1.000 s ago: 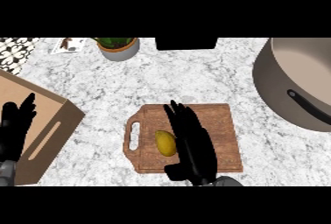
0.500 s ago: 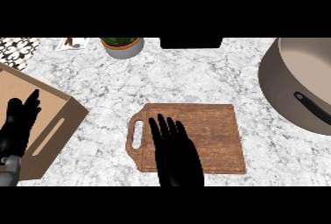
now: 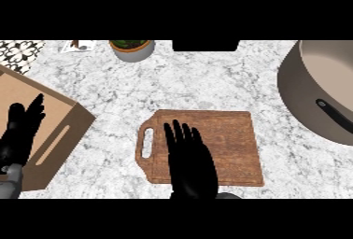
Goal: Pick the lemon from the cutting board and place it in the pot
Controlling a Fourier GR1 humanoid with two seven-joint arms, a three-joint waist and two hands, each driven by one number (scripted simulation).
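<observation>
A: Where's your right hand?

B: My right hand (image 3: pixel 189 163) is flat over the cutting board (image 3: pixel 228 140), fingers straight and slightly spread, pointing to the far side. It covers the left-middle part of the board, just right of the handle slot.

A: Lemon?

B: Can't see it. If it's on the board, it's under my palm. Nothing yellow shows around the hand, so I can't tell whether I'm touching it.

A: Pot?

B: The pot (image 3: pixel 318 93) is at the right edge, cut off by the frame, well apart from the board. Tan inside, dark handle (image 3: pixel 335 116) lying across its near part.

A: Left hand?

B: My left hand (image 3: pixel 21 133) is at the left edge, fingers straight and up, resting over the brown box (image 3: pixel 52 126).

A: Anything else?

B: A potted plant (image 3: pixel 132 49) far left of centre on the marble counter (image 3: pixel 207 84), and a dark object (image 3: pixel 205 45) at the far edge.
</observation>
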